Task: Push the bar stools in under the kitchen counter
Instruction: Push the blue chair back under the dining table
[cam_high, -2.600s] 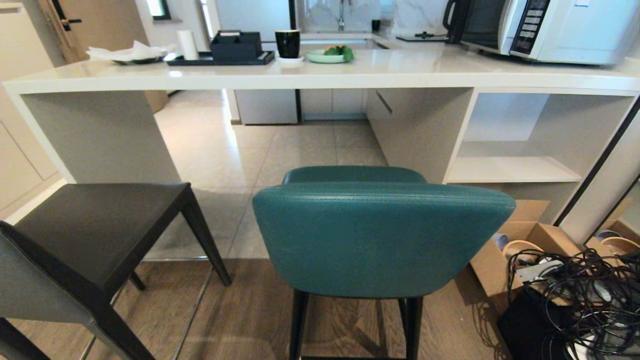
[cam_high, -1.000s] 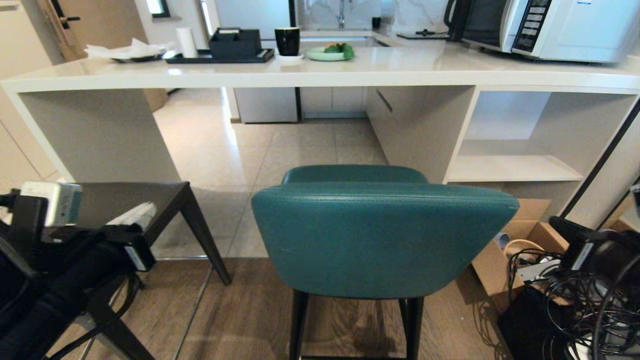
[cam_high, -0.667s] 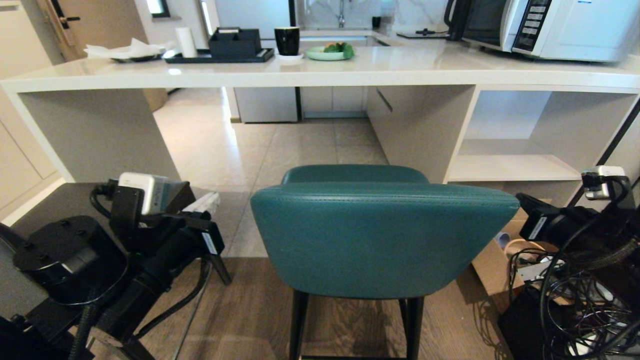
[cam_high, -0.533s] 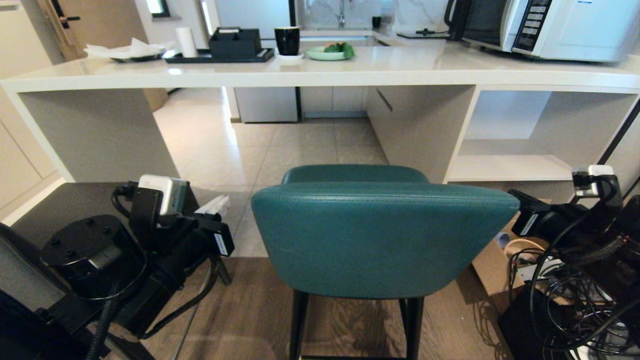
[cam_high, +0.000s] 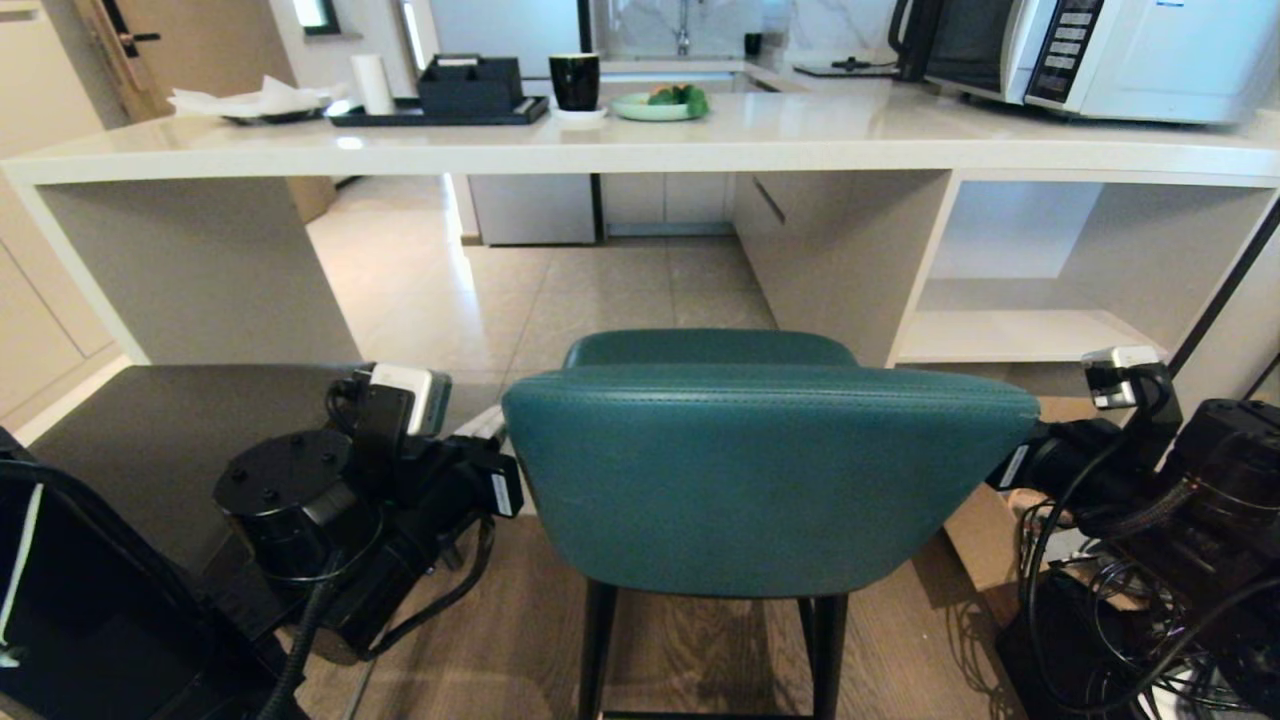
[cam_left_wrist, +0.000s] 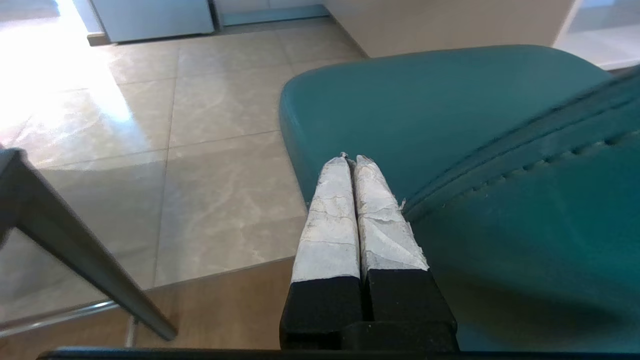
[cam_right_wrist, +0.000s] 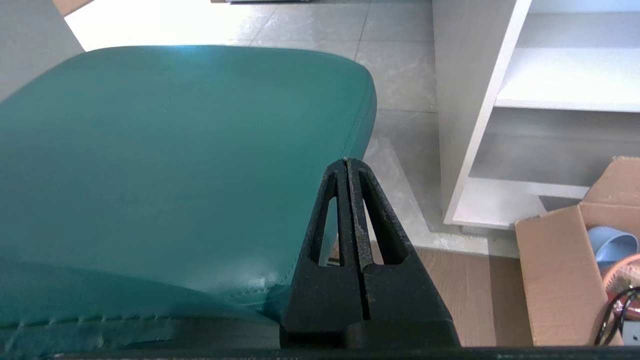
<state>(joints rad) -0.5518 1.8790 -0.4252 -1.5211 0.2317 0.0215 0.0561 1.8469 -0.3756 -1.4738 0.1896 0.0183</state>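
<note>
Now: kitchen counter (cam_high: 640, 150), far side; teal bar stool (cam_high: 770, 480) short of it, not yet tucked. Left gripper (cam_left_wrist: 352, 160) and right gripper (cam_right_wrist: 346, 161), newly arrived flanking its backrest, jaws closed, empty: push imminent.

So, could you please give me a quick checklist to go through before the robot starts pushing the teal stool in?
1. Left gripper shut, at the left edge of the teal stool backrest: ok.
2. Right gripper shut, at the backrest's right edge: ok.
3. Either gripper pressing on the stool: cannot tell.
4. Tiled floor between the stool and the kitchen counter clear under the open span: ok.
5. Stool lined up with that span, left of the shelf cubbies: ok.
6. Dark grey stool on the left also under the counter: not ok; it stands out on the near side.
</note>
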